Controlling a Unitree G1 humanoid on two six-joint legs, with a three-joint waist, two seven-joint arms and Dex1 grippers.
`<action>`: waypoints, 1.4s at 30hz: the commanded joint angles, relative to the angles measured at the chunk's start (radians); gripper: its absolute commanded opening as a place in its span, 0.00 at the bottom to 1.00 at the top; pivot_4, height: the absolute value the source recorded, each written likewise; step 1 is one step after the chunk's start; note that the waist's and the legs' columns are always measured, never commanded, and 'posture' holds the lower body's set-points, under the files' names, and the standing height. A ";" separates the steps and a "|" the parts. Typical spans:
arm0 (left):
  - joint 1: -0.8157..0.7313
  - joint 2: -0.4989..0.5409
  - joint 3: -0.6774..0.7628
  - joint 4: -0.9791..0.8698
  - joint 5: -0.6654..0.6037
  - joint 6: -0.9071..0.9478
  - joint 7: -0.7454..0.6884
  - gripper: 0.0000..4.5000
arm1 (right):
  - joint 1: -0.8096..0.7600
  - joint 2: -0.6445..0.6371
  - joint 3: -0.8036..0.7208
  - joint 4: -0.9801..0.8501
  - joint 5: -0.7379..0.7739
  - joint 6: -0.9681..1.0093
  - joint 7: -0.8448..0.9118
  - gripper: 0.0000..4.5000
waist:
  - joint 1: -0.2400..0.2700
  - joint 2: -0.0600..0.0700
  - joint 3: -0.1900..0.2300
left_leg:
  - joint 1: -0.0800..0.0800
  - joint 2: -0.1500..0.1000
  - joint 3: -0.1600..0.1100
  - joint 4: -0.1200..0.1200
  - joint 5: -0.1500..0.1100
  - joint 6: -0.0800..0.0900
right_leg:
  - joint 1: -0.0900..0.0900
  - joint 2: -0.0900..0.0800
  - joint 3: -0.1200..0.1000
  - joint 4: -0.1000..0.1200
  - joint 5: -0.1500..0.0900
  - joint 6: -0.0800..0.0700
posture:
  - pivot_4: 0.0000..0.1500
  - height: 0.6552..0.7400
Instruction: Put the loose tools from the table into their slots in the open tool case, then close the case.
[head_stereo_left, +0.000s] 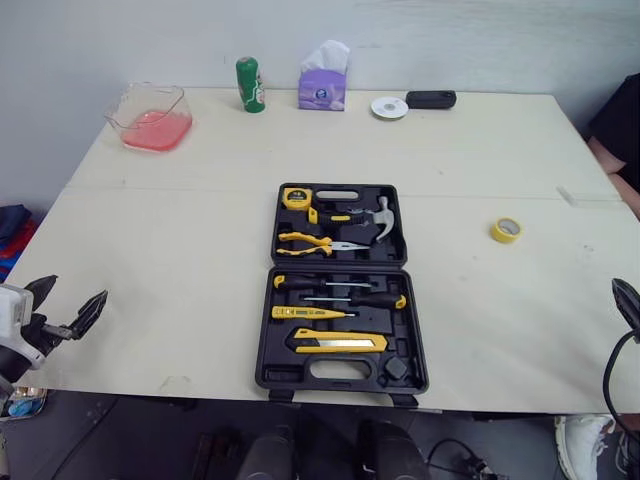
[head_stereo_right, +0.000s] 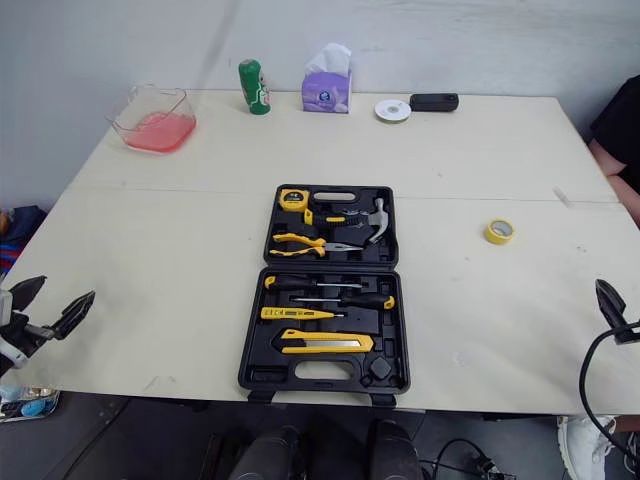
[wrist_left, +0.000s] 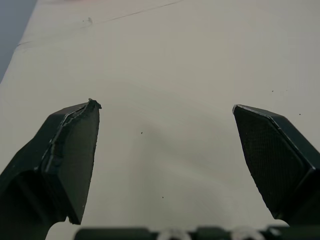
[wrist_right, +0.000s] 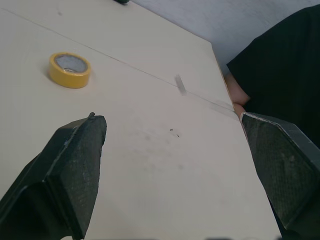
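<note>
Left pincer (wrist_left: 165, 107) gapes empty over bare worktop (wrist_left: 175, 50); right pincer (wrist_right: 167, 117) is spread wide too, empty. Tape (wrist_right: 69, 70) lies ahead of the right pincer, apart. The open case (head_stereo_left: 340, 290) sits between both. Tape looks light and stiff: pinch across its rim.

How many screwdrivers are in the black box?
2: one black-and-yellow-handled screwdriver and a second screwdriver beside it, in the near half of the open black plastic tool case. The slim yellow tool next to them may be a third.
</note>
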 joint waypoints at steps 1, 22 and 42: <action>-0.019 0.010 0.005 -0.039 -0.019 -0.010 0.007 1.00 | -0.028 -0.006 -0.001 0.003 0.010 -0.016 -0.018 1.00 | -0.007 0.000 0.000 | 0.000 0.000 0.000 0.000 0.000 0.000 | 0.000 0.000 0.000 0.000 0.000 0.000 | 1.00 1.00; -0.290 0.138 -0.284 -0.430 -0.269 0.334 -0.192 1.00 | -0.460 -0.320 0.447 -0.156 -0.015 0.709 0.227 1.00 | -0.014 0.004 0.002 | -0.002 0.000 0.000 0.001 0.001 0.001 | -0.002 0.000 0.000 0.001 0.000 0.000 | 1.00 1.00; -0.493 0.035 -0.480 -0.586 -0.373 0.469 -0.152 1.00 | -1.222 -0.188 0.964 0.616 -0.493 0.529 0.542 1.00 | -0.013 0.003 0.004 | -0.018 0.000 0.006 0.003 0.005 0.000 | -0.019 0.013 -0.001 0.005 0.001 0.003 | 1.00 1.00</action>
